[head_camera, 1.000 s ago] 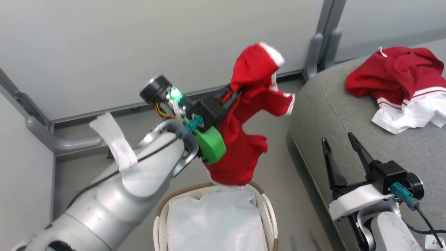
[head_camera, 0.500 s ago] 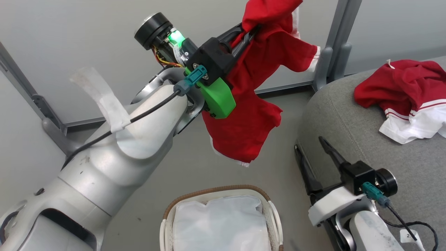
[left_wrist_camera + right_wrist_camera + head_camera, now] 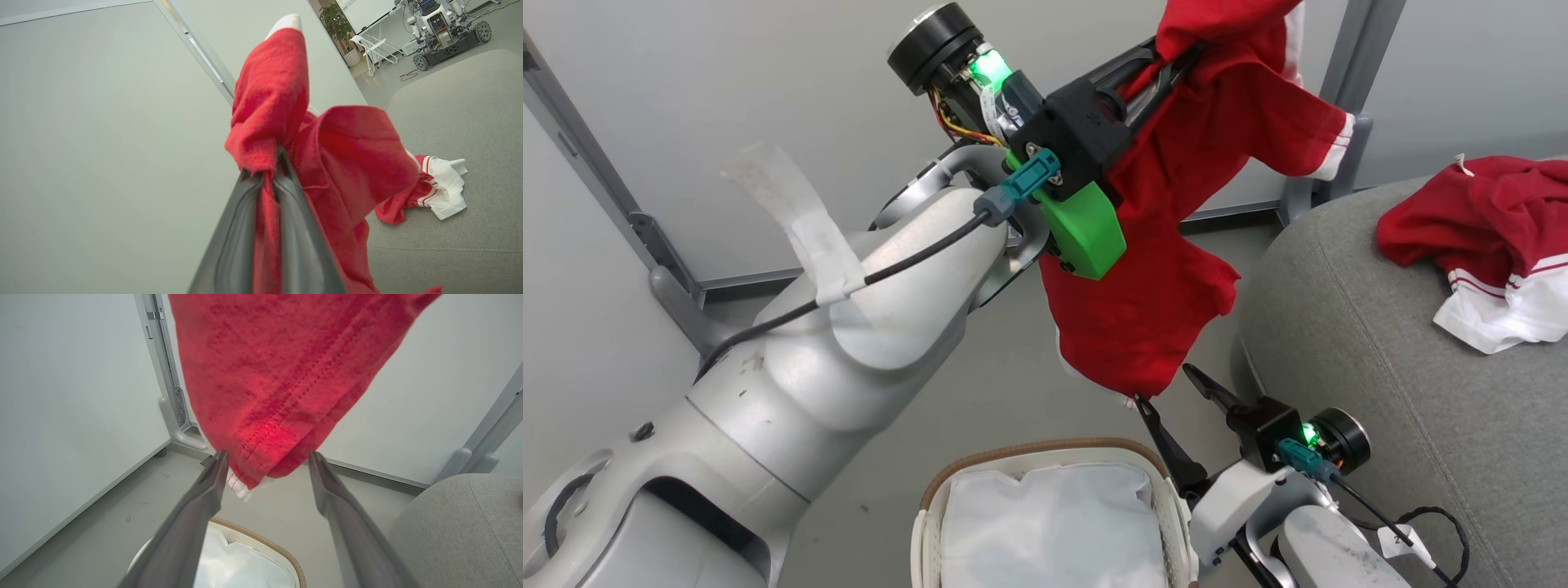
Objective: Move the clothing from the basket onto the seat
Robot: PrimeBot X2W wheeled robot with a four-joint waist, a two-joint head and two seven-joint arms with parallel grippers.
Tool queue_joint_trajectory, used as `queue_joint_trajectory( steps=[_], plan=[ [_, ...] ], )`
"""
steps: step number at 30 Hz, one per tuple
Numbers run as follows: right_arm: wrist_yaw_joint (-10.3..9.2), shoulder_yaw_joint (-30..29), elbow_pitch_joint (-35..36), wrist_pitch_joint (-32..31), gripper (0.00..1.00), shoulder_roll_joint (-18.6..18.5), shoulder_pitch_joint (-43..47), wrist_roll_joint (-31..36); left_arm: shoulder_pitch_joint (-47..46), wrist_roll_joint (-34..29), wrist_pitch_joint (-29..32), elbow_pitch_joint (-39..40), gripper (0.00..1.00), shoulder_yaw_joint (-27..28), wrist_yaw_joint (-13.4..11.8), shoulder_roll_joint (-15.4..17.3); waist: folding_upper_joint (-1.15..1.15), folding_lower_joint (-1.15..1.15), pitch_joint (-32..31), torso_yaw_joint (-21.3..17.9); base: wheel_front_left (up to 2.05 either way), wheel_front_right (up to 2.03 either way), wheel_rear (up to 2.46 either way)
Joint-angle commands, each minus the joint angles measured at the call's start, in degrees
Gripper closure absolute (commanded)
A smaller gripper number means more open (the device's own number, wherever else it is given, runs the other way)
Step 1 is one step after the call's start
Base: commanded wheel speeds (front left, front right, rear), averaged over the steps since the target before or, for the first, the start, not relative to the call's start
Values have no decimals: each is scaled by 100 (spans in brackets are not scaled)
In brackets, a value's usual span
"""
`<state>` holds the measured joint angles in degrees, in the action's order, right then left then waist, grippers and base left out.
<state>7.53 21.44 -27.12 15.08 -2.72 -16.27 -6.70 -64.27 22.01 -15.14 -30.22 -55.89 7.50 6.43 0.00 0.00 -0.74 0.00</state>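
My left gripper (image 3: 1176,59) is shut on a red garment (image 3: 1168,269) of the clothing and holds it high above the floor, between the basket and the seat. The wrist view shows cloth bunched between the fingers (image 3: 245,228) of this gripper (image 3: 271,161). The garment's lower hem (image 3: 261,465) dips between the tips of my open right gripper (image 3: 268,454), which points up under it (image 3: 1164,385). The basket (image 3: 1045,447) below shows its white lining (image 3: 1054,531). A second red-and-white garment (image 3: 1486,237) lies on the grey seat (image 3: 1380,343).
Grey wall panels with metal posts (image 3: 1339,122) stand behind, with bare floor between them and the basket. The seat's rounded edge (image 3: 461,522) lies close to the right of my right gripper. Another wheeled robot (image 3: 441,24) stands far off beyond the seat.
My left arm has lifted the garment clear of the basket. My right gripper has moved left from the seat's edge to under the hanging hem. The camera shifted.
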Motion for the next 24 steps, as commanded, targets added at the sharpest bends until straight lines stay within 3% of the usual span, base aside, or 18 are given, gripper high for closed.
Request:
queue_joint_trajectory(
  steps=[1,7,16,17,18,21,24],
  plan=[
    [-8,55,-79,13,0,-29,-108,-60,-115,74,0,15,100,-29,-6,-21,0,0,-22,53,0,0,0],
    [-8,379,-265,13,0,-27,-433,-190,-186,138,0,60,100,-122,-6,-128,0,0,-61,168,0,0,0],
    [-8,495,82,13,0,-27,-791,-280,-41,291,0,111,100,-241,-6,-221,0,0,-101,261,0,0,0],
    [-8,498,100,13,15,-27,-819,-257,4,325,0,112,100,-252,-6,-229,0,0,-104,270,0,0,0],
    [-8,502,111,13,51,-27,-828,-246,32,345,0,115,100,-261,-6,-234,0,0,-106,279,0,0,0],
    [-8,528,144,13,96,-27,-866,-223,111,430,0,85,100,-270,-6,-238,0,0,-105,303,0,0,0],
    [-8,494,193,13,100,-27,-859,-191,226,496,0,20,100,-243,-6,-222,0,0,-106,307,0,0,0]
  ],
)
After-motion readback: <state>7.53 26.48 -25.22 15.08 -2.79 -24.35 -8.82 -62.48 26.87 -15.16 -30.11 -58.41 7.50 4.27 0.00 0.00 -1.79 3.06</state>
